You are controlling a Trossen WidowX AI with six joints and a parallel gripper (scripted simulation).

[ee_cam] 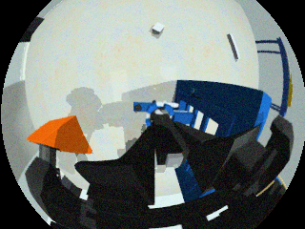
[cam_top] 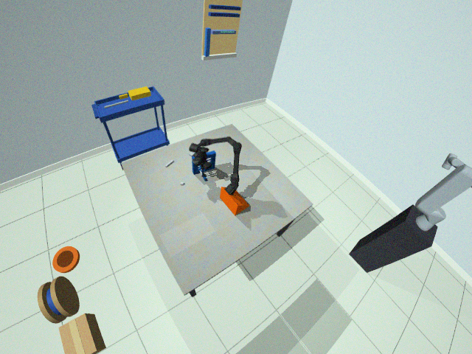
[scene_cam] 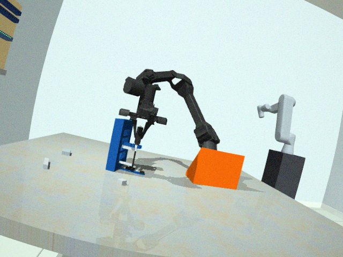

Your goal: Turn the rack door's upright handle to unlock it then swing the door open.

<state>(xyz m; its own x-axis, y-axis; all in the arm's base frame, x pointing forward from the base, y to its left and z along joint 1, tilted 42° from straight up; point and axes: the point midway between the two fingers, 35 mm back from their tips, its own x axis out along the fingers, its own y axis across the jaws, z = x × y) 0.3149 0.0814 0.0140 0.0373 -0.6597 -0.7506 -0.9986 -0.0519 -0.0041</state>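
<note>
Grasping the upright handle from above with the gripper, jaws clenched on it. Seen in exterior view: standing upright just right of the blue rack, between brackets; well left of the orange block under the arm. Lying nearer, apart from the rack: a small pale piece. Cannot tell the door's angle.
</note>
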